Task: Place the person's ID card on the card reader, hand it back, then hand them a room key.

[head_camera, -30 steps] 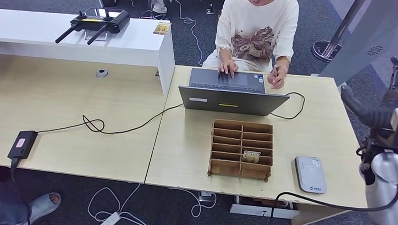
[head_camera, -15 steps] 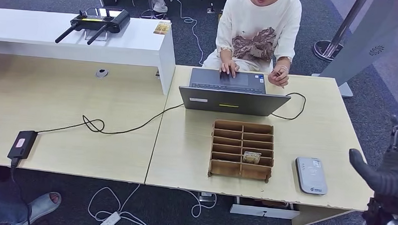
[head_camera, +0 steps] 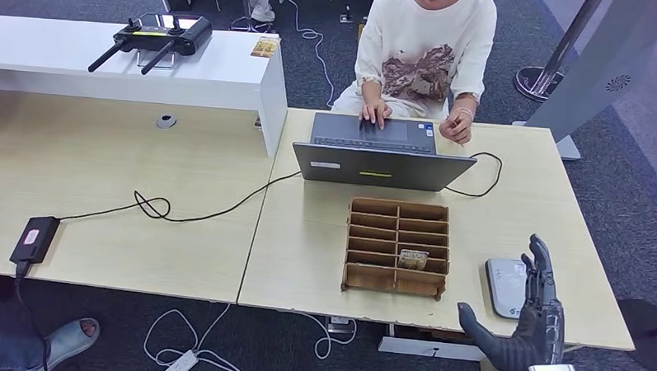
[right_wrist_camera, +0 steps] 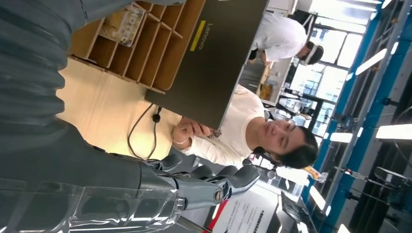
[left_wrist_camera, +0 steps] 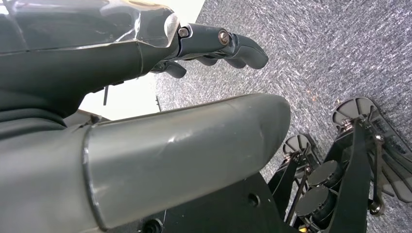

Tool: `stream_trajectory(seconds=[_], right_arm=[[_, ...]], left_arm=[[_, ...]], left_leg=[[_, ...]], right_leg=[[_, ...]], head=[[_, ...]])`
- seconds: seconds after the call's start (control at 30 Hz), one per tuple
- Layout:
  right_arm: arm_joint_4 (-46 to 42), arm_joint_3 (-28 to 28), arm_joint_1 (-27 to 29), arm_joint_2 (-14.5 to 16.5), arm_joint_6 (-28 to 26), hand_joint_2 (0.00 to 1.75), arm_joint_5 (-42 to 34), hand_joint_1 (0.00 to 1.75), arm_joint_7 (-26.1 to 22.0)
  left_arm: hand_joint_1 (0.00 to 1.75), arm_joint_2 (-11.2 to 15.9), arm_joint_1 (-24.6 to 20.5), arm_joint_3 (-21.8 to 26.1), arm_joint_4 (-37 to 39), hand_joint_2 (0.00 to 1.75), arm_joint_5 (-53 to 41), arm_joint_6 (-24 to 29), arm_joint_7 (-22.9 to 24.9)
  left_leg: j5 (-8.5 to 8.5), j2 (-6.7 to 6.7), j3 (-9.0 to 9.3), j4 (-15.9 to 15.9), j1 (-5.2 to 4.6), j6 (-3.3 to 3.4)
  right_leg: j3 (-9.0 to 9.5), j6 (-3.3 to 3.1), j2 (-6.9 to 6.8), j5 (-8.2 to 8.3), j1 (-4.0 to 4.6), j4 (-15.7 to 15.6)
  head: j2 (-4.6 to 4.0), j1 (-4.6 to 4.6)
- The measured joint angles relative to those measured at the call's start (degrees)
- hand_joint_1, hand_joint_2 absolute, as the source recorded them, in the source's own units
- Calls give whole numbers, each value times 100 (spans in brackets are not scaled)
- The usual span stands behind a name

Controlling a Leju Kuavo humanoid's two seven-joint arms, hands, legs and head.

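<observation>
**Right hand drops to the card reader, nothing held yet**

Head view: a second ago the right hand (head_camera: 525,328) was raised high at the right edge of the picture; it has since come down and now hovers at the near right corner of the worktop (head_camera: 506,208), fingers (head_camera: 540,263) spread, holding nothing, their tips by the far right corner of the card reader (head_camera: 507,287). I judge this a reach toward the near right of the worktop, by the card reader; the person's hand (head_camera: 456,124) at the far edge pinches something small, perhaps the ID card. Count: one reader, one laptop (head_camera: 382,154), one wooden organiser (head_camera: 398,246) with one item, perhaps a room key (head_camera: 414,259), in a near-right compartment.

Left wrist view: the left hand (left_wrist_camera: 145,111) hangs above carpet, fingers (left_wrist_camera: 233,46) apart, empty.

Right wrist view: fingers extended, empty; one organiser, one laptop behind.
</observation>
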Motion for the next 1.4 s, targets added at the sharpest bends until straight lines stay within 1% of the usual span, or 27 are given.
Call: stream_trajectory(seconds=[0.17, 0.33, 0.47, 0.57, 0.7, 0.9, 0.97, 1.07, 1.13, 1.23, 1.4], right_arm=[[-15, 64, 50, 145, 83, 175, 400, 0, 211], [-16, 138, 62, 196, 1, 175, 957, 0, 391], [-13, 189, 4, 247, -35, 175, 1127, 0, 451], [26, 217, -89, 270, -58, 175, 1120, 0, 390], [233, 284, -326, 278, -186, 175, 972, 0, 186], [698, 402, -761, 387, -291, 175, 459, 0, -149], [925, 462, -987, 420, -283, 175, 279, 0, -217], [1446, 518, -1497, 478, -135, 175, -75, 0, -377], [1772, 526, -1784, 550, -24, 175, -249, 0, -478], [2035, 530, -1994, 697, 6, 175, -374, 0, -531], [2145, 491, -2049, 882, -26, 175, -425, 0, -569]], left_arm=[[0, -1, 0, 0, 0, 0, 15, 23, -37], [0, -10, 1, 0, 0, 0, 17, 50, -49], [0, -13, 1, 0, 0, 0, 11, 50, -50], [0, -13, 2, 0, 0, 0, -32, 42, -50], [0, -13, 2, 0, 0, 0, -136, -6, -23], [0, -21, -5, -17, 0, 0, -315, -40, 132], [0, -22, -10, -50, 0, 0, -405, -160, 322], [0, -32, -79, -150, 0, 0, -606, -387, 977], [0, -49, -133, -249, -1, 0, -725, -420, 1327], [0, -65, -161, -379, -2, 0, -827, -421, 1499], [0, -68, -170, -504, -2, 0, -841, -407, 1603]], left_leg=[[0, 0, -1, 0, 0, 0], [0, 0, -1, 0, 0, 0], [0, 0, -1, 0, 0, 0], [0, 1, 0, 0, 0, 0], [0, 2, 0, 0, 0, 0], [1, 6, 1, 0, 0, -1], [1, 9, 0, 0, 0, -1], [8, 21, 5, 0, 0, -2], [13, 22, 6, 0, 0, -1], [17, 22, 7, 0, 0, -1], [16, 23, 4, 0, 0, -1]], right_leg=[[0, 0, 0, 0, 0, -1], [0, 0, 0, 0, 1, 0], [0, 0, 0, 0, 1, 0], [1, -1, 0, 1, 1, 0], [2, -2, 0, 2, 1, 1], [3, -4, 2, 4, 1, 2], [3, -5, 5, 5, 1, 3], [2, -8, 11, 10, 1, 4], [3, -9, 10, 14, 1, 4], [3, -8, 10, 16, 1, 4], [-1, -7, 10, 14, 1, 4]], head=[[0, 0], [0, 1], [0, 0], [0, 0], [0, 0], [0, 1], [0, 1], [0, 0], [0, 0], [0, -1], [0, -1]])
